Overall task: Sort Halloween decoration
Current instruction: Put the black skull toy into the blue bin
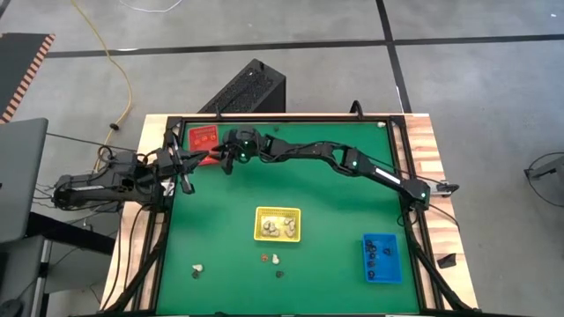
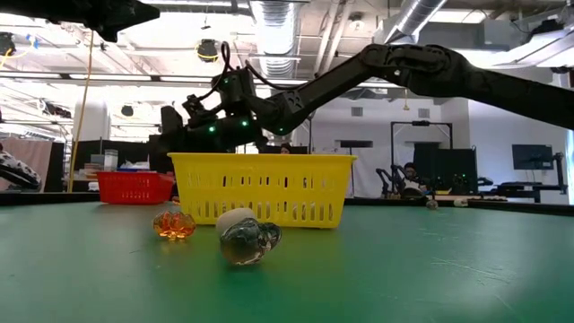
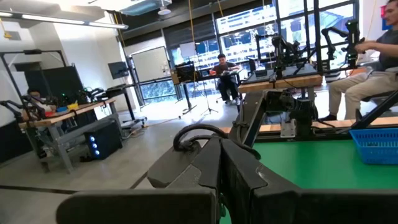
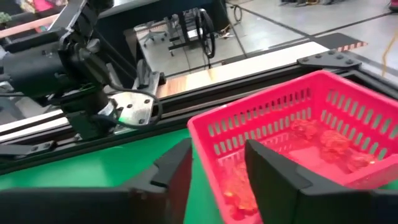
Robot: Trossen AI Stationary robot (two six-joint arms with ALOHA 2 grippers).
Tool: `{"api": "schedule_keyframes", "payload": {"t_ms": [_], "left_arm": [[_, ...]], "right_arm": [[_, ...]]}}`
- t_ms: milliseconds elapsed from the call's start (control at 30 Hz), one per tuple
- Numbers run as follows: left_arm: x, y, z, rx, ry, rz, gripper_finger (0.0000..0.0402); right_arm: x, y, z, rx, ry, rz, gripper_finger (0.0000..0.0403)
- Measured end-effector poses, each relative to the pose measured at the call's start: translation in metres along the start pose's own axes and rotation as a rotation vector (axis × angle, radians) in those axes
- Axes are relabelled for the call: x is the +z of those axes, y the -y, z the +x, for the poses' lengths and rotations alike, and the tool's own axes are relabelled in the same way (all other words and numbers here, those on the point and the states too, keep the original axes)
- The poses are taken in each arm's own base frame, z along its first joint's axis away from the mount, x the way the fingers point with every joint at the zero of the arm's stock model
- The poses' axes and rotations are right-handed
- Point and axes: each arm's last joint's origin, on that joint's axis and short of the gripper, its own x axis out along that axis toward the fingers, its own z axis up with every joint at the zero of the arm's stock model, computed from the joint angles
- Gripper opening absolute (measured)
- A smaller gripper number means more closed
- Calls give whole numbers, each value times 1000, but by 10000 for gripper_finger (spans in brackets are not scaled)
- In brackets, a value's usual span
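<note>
Trinkets are mostly sorted: orange ones [image 4: 329,146] in the red tray, cream ones [image 1: 277,227] in the yellow, black ones [image 1: 381,255] in the blue, a few strays [image 1: 272,259] loose on the mat.

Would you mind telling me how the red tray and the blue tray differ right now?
The red tray sits at the table's far left corner, with the right gripper beside it; the blue tray sits near the right front with no gripper close. The red tray holds orange-brown trinkets, the blue tray black ones. Both are small rectangular slotted baskets.
</note>
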Motion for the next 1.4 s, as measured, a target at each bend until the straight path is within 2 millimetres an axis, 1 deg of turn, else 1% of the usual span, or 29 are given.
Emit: {"api": "schedule_keyframes", "payload": {"t_ms": [133, 233, 300, 367, 467, 533, 733, 800, 900, 967, 1067, 1200, 1300, 1400], "left_arm": [[0, 0, 0, 0, 0, 0, 0], [0, 0, 0, 0, 0, 1, 0], [0, 0, 0, -1, -2, 1, 0], [-1, 0, 0, -2, -5, 2, 0], [-1, 0, 0, -3, -10, 4, 0], [-1, 0, 0, -4, -12, 5, 0], [-2, 1, 0, -5, -16, 6, 0], [-2, 0, 0, -4, -16, 7, 0], [-2, 0, 0, -4, -16, 7, 0], [-2, 1, 0, -5, -16, 6, 0], [-2, 1, 0, -5, -17, 4, 0], [-4, 1, 0, -10, -35, -4, 0], [-5, 1, 0, -13, -46, -3, 0], [-5, 1, 0, -13, -48, -10, 0]], "right_arm": [[0, 3, 0, -47, 5, 0, 220], [4, 5, -3, -55, -19, 5, 235], [15, 5, -10, -67, -72, 16, 238], [30, 1, -21, -68, -162, -1, 239], [53, -10, -45, -86, -340, -38, 239], [63, -19, -64, -91, -489, -52, 240], [91, -50, -134, -71, -899, -58, 240], [99, -55, -156, -75, -1006, -30, 240], [107, -59, -180, -87, -1112, 4, 240], [109, -58, -192, -97, -1153, 25, 240], [105, -51, -212, -119, -1225, 67, 240], [95, -28, -247, -208, -1292, 162, 240], [88, -7, -282, -337, -1302, 240, 240], [78, 22, -319, -530, -1290, 305, 240]]}}
